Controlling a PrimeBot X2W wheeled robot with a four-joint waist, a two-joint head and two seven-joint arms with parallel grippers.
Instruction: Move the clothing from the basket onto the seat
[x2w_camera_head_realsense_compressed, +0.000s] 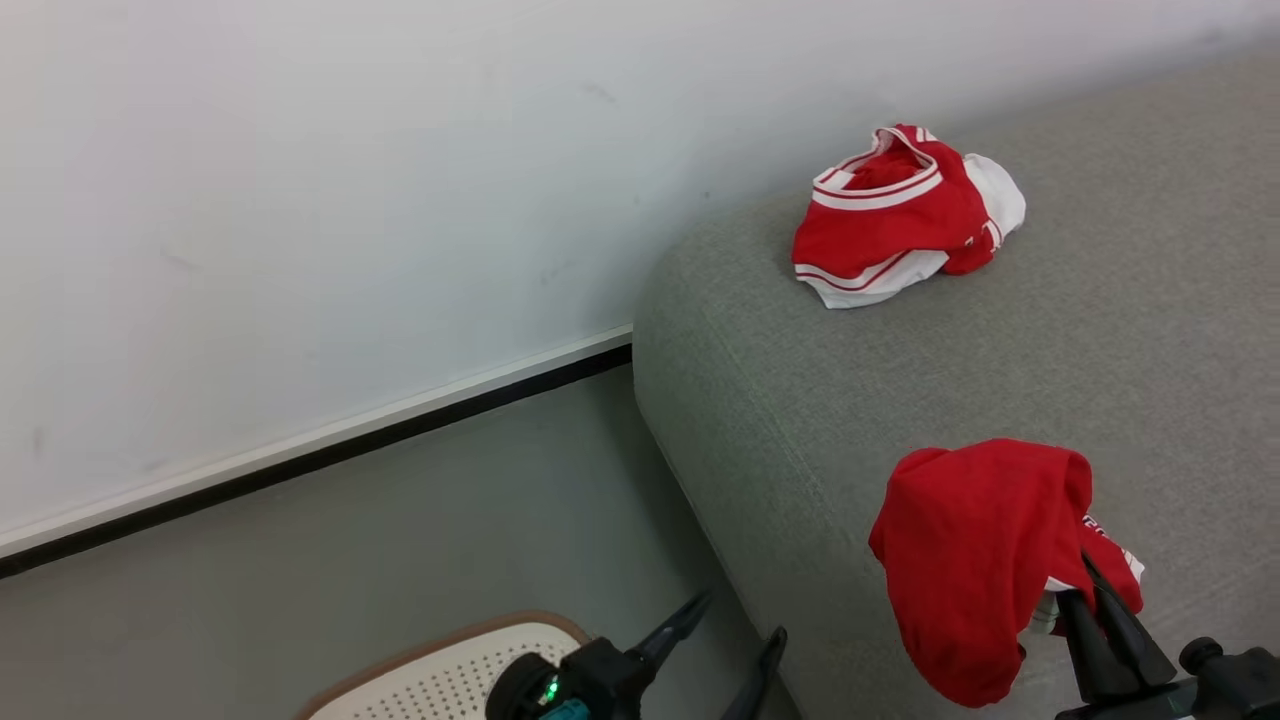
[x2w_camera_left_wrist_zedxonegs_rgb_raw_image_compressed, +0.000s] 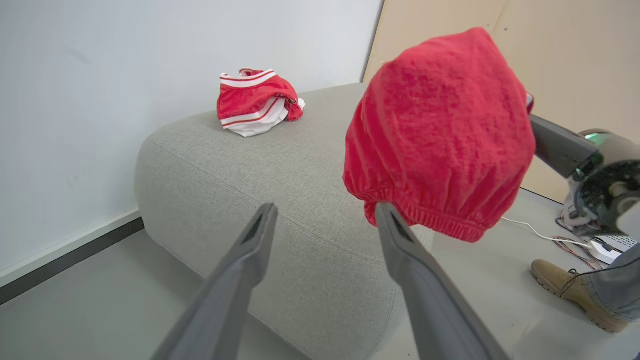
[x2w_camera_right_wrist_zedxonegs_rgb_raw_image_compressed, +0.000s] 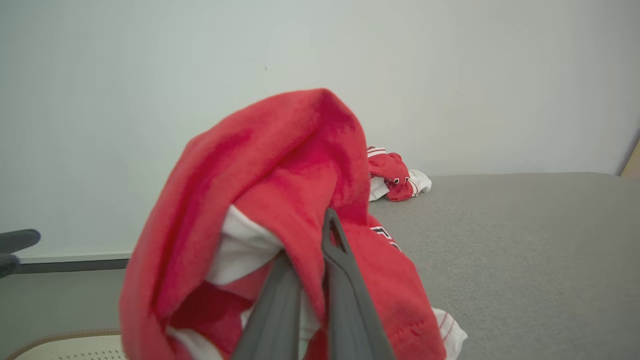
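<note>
A red garment (x2w_camera_head_realsense_compressed: 975, 560) with white parts hangs bunched from my right gripper (x2w_camera_head_realsense_compressed: 1085, 590), which is shut on it above the near edge of the grey couch (x2w_camera_head_realsense_compressed: 900, 380). In the right wrist view the fingers (x2w_camera_right_wrist_zedxonegs_rgb_raw_image_compressed: 330, 240) pinch the red cloth (x2w_camera_right_wrist_zedxonegs_rgb_raw_image_compressed: 280, 175), and a bit of black-outlined lettering shows. The second red garment (x2w_camera_head_realsense_compressed: 905, 215), with white striped trim, lies crumpled on the couch near the wall. My left gripper (x2w_camera_head_realsense_compressed: 735, 635) is open and empty beside the couch's corner, above the floor. A corner of the cream basket (x2w_camera_head_realsense_compressed: 440, 670) with a brown rim shows at the bottom.
A white wall with a dark baseboard (x2w_camera_head_realsense_compressed: 300, 460) runs behind the couch. Right of the couch in the left wrist view are a person's tan boot (x2w_camera_left_wrist_zedxonegs_rgb_raw_image_compressed: 570, 292), cables (x2w_camera_left_wrist_zedxonegs_rgb_raw_image_compressed: 575, 240) on the floor and a beige panel (x2w_camera_left_wrist_zedxonegs_rgb_raw_image_compressed: 575, 60).
</note>
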